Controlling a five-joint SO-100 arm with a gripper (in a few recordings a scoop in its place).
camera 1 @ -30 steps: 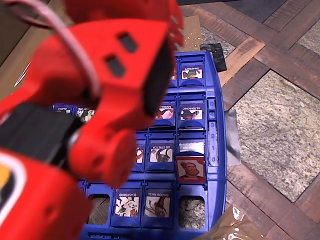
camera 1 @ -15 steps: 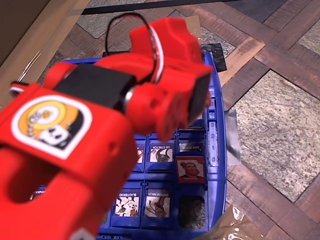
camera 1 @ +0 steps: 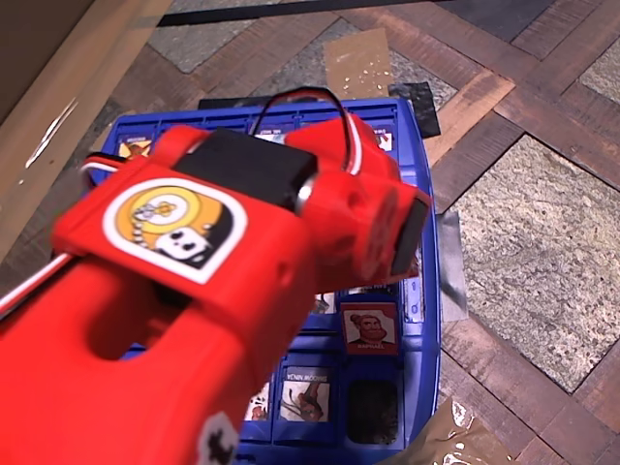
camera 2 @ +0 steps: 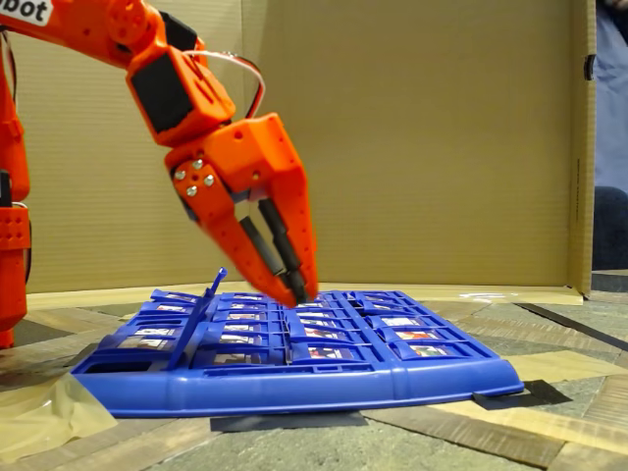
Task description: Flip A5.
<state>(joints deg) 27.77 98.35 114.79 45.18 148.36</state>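
Observation:
A5 (camera 1: 369, 328) shows its red face with a broad brown-haired man's portrait, in the right column of the blue board (camera 1: 430, 194). From the side in the fixed view, A5 (camera 2: 203, 302) stands tilted up near the board's left front. My gripper (camera 2: 299, 291) points steeply down, its fingers together at the tips and nothing between them. The tips are at the level of the flat tiles near the middle of the board (camera 2: 294, 383), well to the right of A5. Whether they touch a tile I cannot tell. In the overhead view my red arm (camera 1: 242, 262) hides the fingertips and most of the tiles.
Flat tiles with pale cards (camera 1: 309, 395) lie beside A5, and an open slot (camera 1: 371, 412) sits just below it. A cardboard wall (camera 2: 422, 147) stands behind the board. Tape (camera 2: 39, 417) holds the board's corner to the tiled surface (camera 1: 542, 252).
In the overhead view my arm has swung further across the board, and the gripper end has moved toward the right columns. A5 has not moved.

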